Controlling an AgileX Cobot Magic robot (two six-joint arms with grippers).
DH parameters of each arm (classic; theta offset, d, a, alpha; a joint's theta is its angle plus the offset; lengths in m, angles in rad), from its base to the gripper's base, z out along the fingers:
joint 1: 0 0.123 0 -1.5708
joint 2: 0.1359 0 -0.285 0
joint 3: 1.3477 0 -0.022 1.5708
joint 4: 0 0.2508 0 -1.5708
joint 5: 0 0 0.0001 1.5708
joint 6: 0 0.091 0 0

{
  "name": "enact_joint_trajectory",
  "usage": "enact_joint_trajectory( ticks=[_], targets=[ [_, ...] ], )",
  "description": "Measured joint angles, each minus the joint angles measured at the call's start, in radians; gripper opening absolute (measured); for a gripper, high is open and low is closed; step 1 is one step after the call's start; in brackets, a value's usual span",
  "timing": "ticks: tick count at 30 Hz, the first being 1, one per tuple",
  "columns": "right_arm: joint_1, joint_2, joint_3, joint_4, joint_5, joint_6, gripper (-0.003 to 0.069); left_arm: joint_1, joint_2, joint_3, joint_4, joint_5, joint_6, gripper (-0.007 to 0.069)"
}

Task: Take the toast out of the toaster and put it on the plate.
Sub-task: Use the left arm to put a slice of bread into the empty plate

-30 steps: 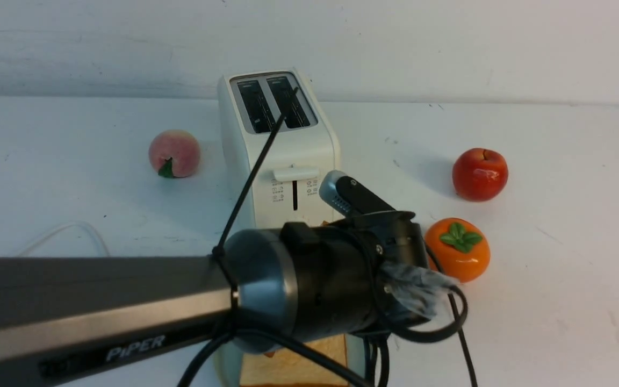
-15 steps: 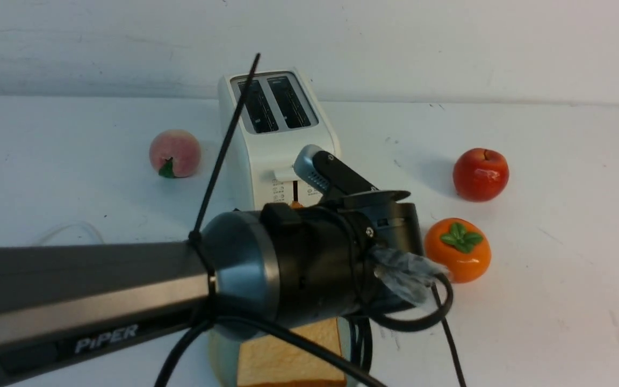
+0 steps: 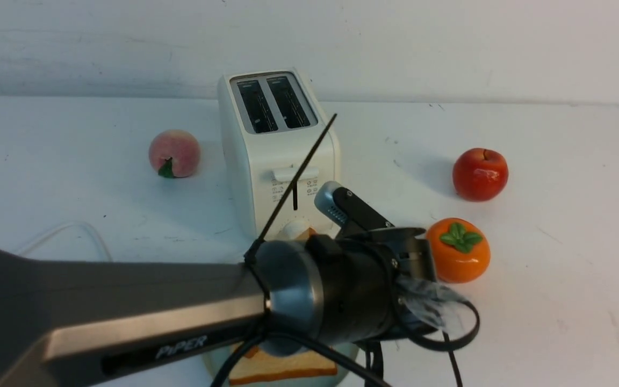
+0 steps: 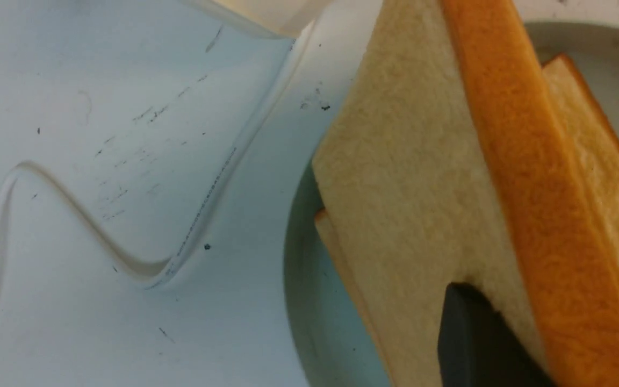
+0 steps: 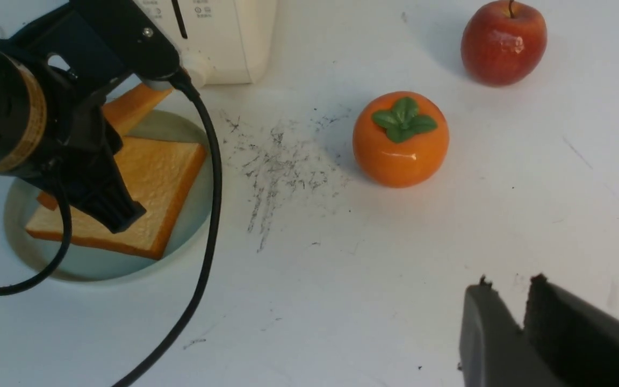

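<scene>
The cream toaster (image 3: 277, 156) stands mid-table with both slots empty. In front of it lies the pale plate (image 5: 100, 269) with one slice of toast (image 5: 148, 177) flat on it. My left gripper (image 4: 503, 312) is shut on a second slice of toast (image 4: 422, 161), held tilted on edge over the flat slice, its lower corner low above the plate. One black finger (image 4: 476, 338) presses its face; the other is hidden behind it. My right gripper (image 5: 511, 282) hangs over bare table to the right, a narrow gap between its tips, holding nothing.
An orange persimmon (image 3: 458, 250) sits just right of the plate, a red apple (image 3: 480, 174) behind it, and a peach (image 3: 174, 153) left of the toaster. The white cord (image 3: 62, 231) snakes over the table on the left. My left arm (image 3: 127, 312) crosses the foreground.
My left wrist rose, then came down and to the right. The held slice has stayed at about the same low tilt over the flat slice.
</scene>
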Motion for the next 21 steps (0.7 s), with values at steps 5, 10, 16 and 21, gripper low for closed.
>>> enact_joint_trajectory(
  ticks=[5,10,16,21],
  targets=[
    [0.000,0.000,0.000,0.001,0.003,0.000,0.0123,0.000,0.000,0.000,-0.027,-0.036,0.006,0.0147],
    [0.000,0.000,0.000,0.001,0.004,0.000,0.0129,0.000,0.001,0.000,-0.083,-0.076,0.049,0.0306],
    [0.000,0.000,0.000,0.001,0.005,0.000,0.0134,0.000,0.005,-0.002,-0.157,-0.105,0.053,0.0515],
    [0.000,0.000,0.000,0.001,0.006,0.000,0.0135,0.000,0.012,-0.053,-0.206,-0.092,0.076,0.0586]
  ],
)
